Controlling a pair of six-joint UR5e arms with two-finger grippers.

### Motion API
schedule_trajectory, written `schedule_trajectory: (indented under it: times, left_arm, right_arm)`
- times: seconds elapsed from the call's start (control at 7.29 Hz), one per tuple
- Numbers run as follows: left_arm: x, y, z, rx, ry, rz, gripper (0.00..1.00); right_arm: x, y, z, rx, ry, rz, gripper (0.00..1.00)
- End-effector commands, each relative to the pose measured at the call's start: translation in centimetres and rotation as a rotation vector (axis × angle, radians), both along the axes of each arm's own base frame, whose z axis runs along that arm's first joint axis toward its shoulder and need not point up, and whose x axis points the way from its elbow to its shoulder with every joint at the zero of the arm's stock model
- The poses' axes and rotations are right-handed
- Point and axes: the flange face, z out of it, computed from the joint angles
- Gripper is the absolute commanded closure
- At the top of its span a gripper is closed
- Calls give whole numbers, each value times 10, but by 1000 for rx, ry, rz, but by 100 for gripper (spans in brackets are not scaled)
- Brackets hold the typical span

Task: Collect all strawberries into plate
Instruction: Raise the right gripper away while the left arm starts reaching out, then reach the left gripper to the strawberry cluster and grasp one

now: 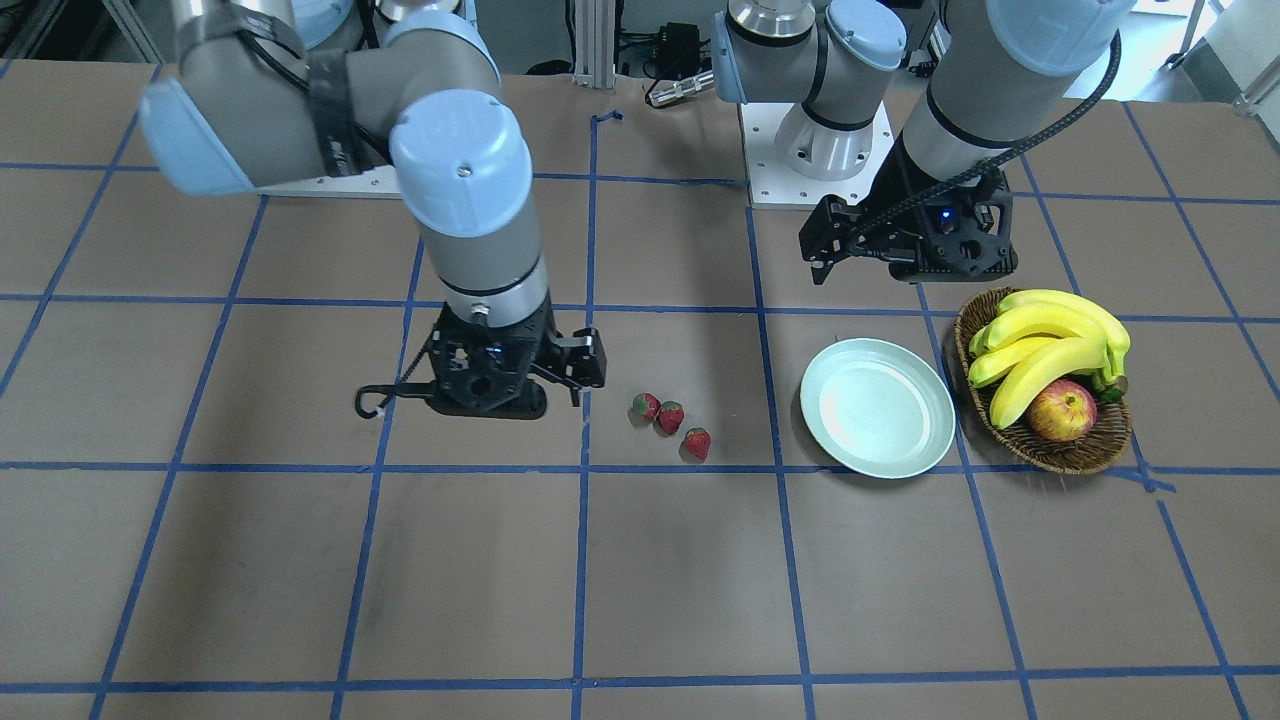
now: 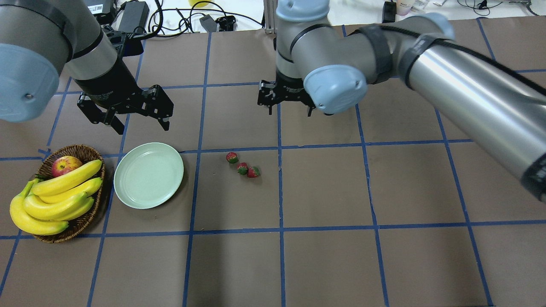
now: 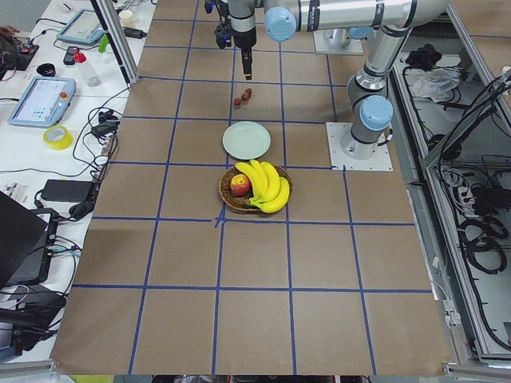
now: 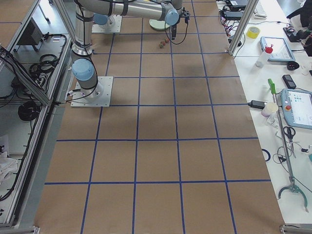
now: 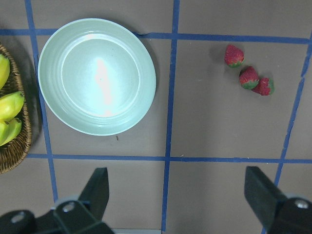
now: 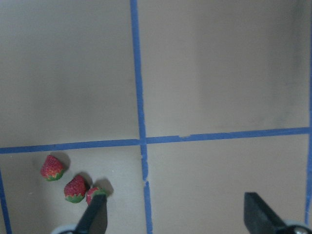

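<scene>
The strawberries [image 2: 243,165] lie between the wide-spread right claw [image 2: 290,112] and the plate [image 2: 148,175].

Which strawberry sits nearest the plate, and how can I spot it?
Find the pale green plate beside the fruit basket. Cross the blue tape line to three strawberries in a slanted row. The end strawberry nearest the plate sits alone; the other two touch.

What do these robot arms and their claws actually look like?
The left arm and right arm are silver-grey tubes with pale blue round joint caps, black straps and black cables. The left claw and right claw are black, two-fingered, each with a small blue light.
</scene>
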Motion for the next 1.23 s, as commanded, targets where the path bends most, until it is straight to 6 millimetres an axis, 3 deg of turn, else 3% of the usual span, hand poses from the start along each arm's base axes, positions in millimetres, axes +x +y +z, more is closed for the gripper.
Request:
schedule_trajectory:
  times: [0.0,0.27,0.69,1.1]
  left_arm:
    - [2,-15,-17,-5,2,20,0]
    - [-6,-41,-61,-67,51,72,0]
    - [-33,-49,-152,-58,81,263,0]
    - [-70,-62,-193,-75,135,339,0]
  right_arm:
    - [-63,5,60,38,22,-66,0]
    - [-87,7,89,52,56,-88,0]
    - [-92,7,97,37,57,-42,0]
    - [-95,9,98,1,56,11,0]
